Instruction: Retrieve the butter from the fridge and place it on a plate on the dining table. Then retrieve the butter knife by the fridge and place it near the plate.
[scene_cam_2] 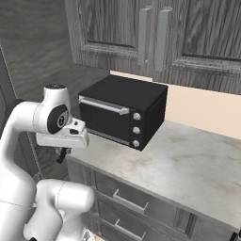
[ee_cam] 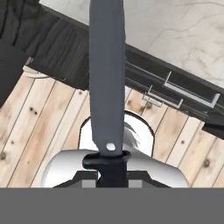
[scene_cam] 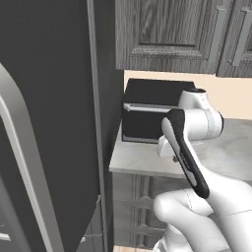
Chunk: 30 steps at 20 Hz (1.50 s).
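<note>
Hand view looks down the grey blade of the butter knife, its black handle pinched between the pressed-together jaws of the gripper, above a pale wooden floor and the drawer fronts of a dark cabinet. By my reading the knife step is in hand: the knife is lifted clear of the marbled worktop beside the tall dark fridge, and the next move calls for carrying it to the dining table and setting it near the plate. A black toaster oven sits on that worktop under dark wooden wall cabinets, against a cream wall.
</note>
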{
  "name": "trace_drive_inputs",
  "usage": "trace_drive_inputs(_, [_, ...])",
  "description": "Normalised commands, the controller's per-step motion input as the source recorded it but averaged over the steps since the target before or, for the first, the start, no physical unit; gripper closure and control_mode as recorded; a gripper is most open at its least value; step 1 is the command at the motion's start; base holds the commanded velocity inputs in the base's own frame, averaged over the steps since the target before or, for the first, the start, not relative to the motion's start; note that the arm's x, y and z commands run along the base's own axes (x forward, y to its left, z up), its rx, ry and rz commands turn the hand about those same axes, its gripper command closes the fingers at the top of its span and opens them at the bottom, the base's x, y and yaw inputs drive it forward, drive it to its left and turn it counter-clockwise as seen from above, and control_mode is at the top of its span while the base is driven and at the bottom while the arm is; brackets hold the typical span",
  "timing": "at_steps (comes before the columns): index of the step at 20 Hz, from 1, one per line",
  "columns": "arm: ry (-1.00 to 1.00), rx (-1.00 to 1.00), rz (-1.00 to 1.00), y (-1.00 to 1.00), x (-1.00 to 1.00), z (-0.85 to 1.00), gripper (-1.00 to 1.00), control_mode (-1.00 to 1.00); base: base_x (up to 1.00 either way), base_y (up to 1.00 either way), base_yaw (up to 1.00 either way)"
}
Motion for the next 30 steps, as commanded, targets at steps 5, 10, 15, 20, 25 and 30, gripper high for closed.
trace_drive_inputs(5, [0.00,0.00,0.00,0.00,0.00,0.00,1.00,1.00,-0.53,0.00,0.01])
trace_drive_inputs(10, [0.00,0.00,0.00,0.00,0.00,0.00,1.00,1.00,-0.73,0.06,0.01])
trace_drive_inputs(15, [0.00,0.00,0.00,0.00,0.00,0.00,1.00,1.00,-0.97,-0.01,0.00])
trace_drive_inputs(20, [0.00,0.00,0.00,0.00,0.00,0.00,1.00,1.00,-0.97,-0.15,0.00])
trace_drive_inputs(25, [0.00,0.00,0.00,0.00,0.00,0.00,1.00,1.00,-0.58,0.00,0.16])
trace_drive_inputs(30, [0.00,0.00,0.00,0.00,0.00,0.00,1.00,1.00,-0.59,-0.07,0.47])
